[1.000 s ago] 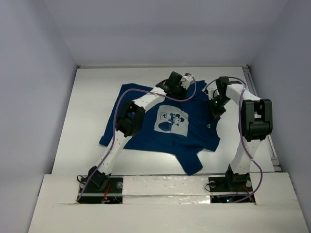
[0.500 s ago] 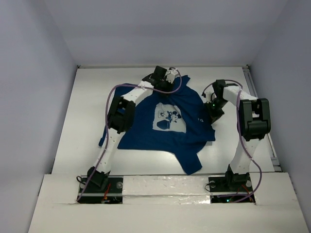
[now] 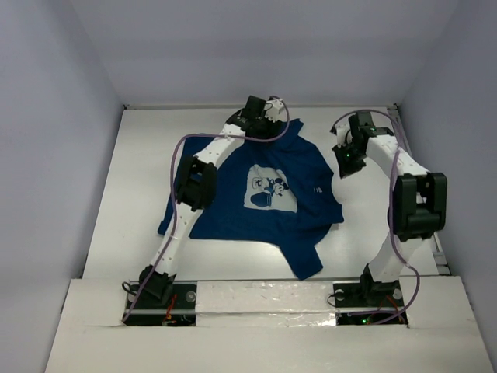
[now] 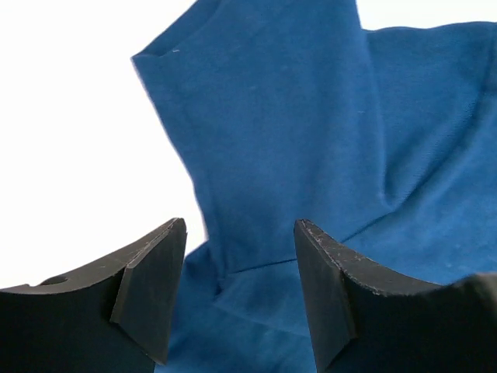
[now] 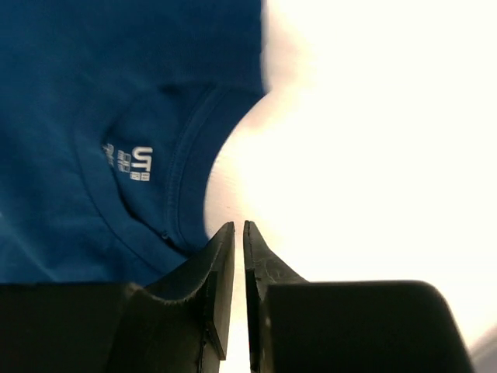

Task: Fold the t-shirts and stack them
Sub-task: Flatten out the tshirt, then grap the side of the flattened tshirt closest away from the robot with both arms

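A navy-blue t-shirt [image 3: 307, 206] lies spread on the white table, its pale cartoon print [image 3: 272, 189] facing up. My left gripper [image 3: 262, 129] hovers over the shirt's far edge. In the left wrist view that gripper [image 4: 241, 227] is open, and a sleeve [image 4: 272, 132] lies in folds below and beyond its fingers with nothing gripped. My right gripper [image 3: 346, 166] hangs just off the shirt's right edge. Seen from the right wrist, the gripper [image 5: 239, 227] shows jaws parted by a thin slit over bare table, with the collar and its label [image 5: 128, 163] just to the left.
White walls enclose the table [image 3: 140, 179] on the left, back and right. A metal rail [image 3: 404, 148] runs along the right edge. One of the shirt's sleeves points toward the near edge [image 3: 305, 264]. Both arm bases sit on the near ledge.
The shirt's far sleeve has been dragged leftward. My left gripper has opened and let go of the cloth at the far edge. My right gripper has parted its jaws and drawn back off the collar.
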Controlling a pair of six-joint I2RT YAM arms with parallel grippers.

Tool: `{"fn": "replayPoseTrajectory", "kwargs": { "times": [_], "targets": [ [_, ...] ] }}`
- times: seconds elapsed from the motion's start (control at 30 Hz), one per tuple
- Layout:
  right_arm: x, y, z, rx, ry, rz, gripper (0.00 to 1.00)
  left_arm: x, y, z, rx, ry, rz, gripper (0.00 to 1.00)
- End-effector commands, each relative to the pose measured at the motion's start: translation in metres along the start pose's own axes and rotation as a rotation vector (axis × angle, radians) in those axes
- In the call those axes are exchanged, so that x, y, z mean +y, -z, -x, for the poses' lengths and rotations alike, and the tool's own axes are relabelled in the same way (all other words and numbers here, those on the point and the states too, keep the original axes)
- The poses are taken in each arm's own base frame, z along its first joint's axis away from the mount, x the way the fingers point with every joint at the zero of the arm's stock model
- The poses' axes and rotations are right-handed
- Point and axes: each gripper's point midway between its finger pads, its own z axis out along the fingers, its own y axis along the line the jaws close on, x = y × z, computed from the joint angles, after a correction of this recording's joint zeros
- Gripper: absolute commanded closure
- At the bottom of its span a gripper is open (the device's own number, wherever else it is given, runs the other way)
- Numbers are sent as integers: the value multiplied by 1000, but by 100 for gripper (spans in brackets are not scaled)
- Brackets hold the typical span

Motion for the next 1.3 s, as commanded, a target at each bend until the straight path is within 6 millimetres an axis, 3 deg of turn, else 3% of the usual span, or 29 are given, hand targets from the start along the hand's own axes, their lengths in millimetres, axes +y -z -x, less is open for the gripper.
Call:
{"fn": "replayPoseTrajectory", "kwargs": {
  "times": [0.0,0.07,0.1,0.17,0.2,0.23,0.27,0.3,0.33,0.37,0.4,0.43,0.47,0.5,0.53,0.57,0.6,0.63,0.7,0.73,0.8,0.93,1.13,1.27],
  "targets": [
    [-8,51,41,-222,68,-94,84,17,35,48,-114,12,52,45],
    [7,60,28,-199,110,-22,86,29,49,56,-131,45,55,45],
    [14,61,20,-172,172,1,87,38,64,61,-135,59,57,45],
    [35,60,-10,-62,263,66,86,35,80,57,-115,71,12,46],
    [39,60,-27,-35,346,66,86,32,106,69,-136,58,1,46],
    [48,59,-32,-37,415,57,86,32,109,44,-81,62,-15,49],
    [45,61,-37,-31,463,10,85,27,121,41,-77,35,-27,50],
    [49,71,-39,-67,522,-14,82,22,161,68,-162,-46,-9,50],
    [54,68,-48,-55,550,-7,80,20,160,24,-84,-44,-18,50],
    [72,69,-53,-57,594,46,79,14,176,21,-101,-88,-28,49],
    [82,75,-57,-67,627,78,77,6,219,43,-196,-178,0,48],
    [92,77,-61,-66,651,109,75,3,219,1,-132,-172,-10,46],
    [111,79,-70,-50,702,162,73,-3,232,-4,-142,-200,-16,46],
    [119,81,-75,-47,727,175,72,-13,262,-2,-175,-239,-7,46],
    [126,84,-78,-60,748,179,70,-20,262,-36,-117,-258,-28,46],
    [133,80,-86,-42,769,193,68,-21,272,-48,-109,-271,-26,46],
    [148,79,-93,-31,812,211,67,-29,296,-51,-132,-304,-18,46],
    [154,77,-98,-20,830,214,67,-36,294,-85,-78,-312,-35,46],
    [169,67,-116,21,884,213,66,-48,319,-103,-90,-357,-39,46],
    [173,64,-121,39,898,213,66,-54,318,-131,-43,-361,-59,46],
    [174,52,-129,83,906,175,65,-63,332,-149,-25,-401,-63,46],
    [178,42,-143,171,958,163,55,-64,332,-205,96,-421,-60,46],
    [169,41,-150,276,1026,99,54,-55,328,-252,212,-444,-24,47],
    [171,52,-163,348,1090,100,50,-55,329,-285,313,-449,-40,47]
  ]
}}
